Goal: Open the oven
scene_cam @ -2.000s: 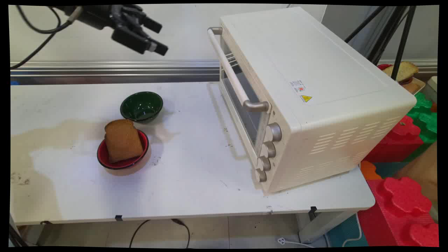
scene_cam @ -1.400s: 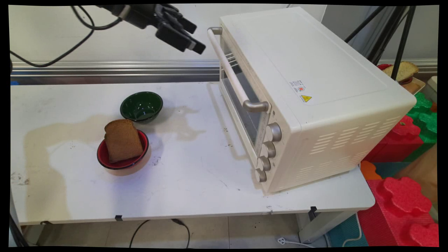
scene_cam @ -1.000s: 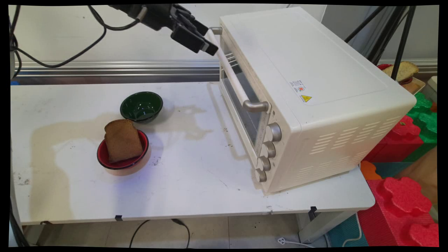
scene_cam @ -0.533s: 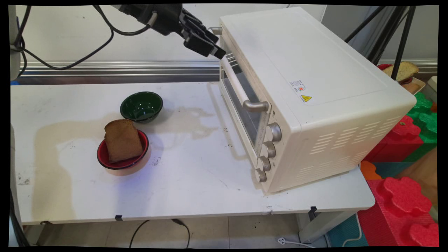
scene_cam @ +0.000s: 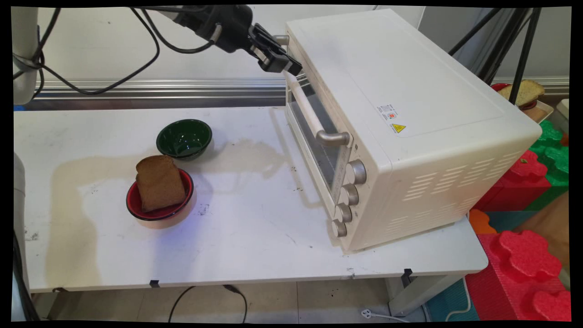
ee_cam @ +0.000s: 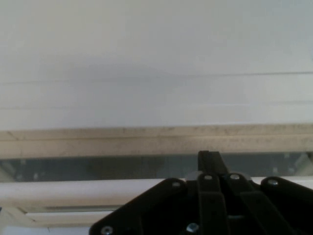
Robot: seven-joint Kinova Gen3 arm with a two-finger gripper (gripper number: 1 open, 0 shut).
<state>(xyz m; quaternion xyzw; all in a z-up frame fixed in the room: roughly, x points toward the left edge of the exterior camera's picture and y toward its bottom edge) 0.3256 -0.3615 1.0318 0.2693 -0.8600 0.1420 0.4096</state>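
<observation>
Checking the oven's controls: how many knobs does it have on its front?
4, in a column on the oven front's near end: top, second, third, bottom. None looks hidden.

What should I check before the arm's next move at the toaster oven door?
1. Gripper at the far end of the door handle: ok.
2. Firm hold on the handle: no.
3. Toaster oven door shut: ok.
4. Green bowl apart from the door: ok.
5. Red bowl with bread slice apart from the door: ok.
</observation>
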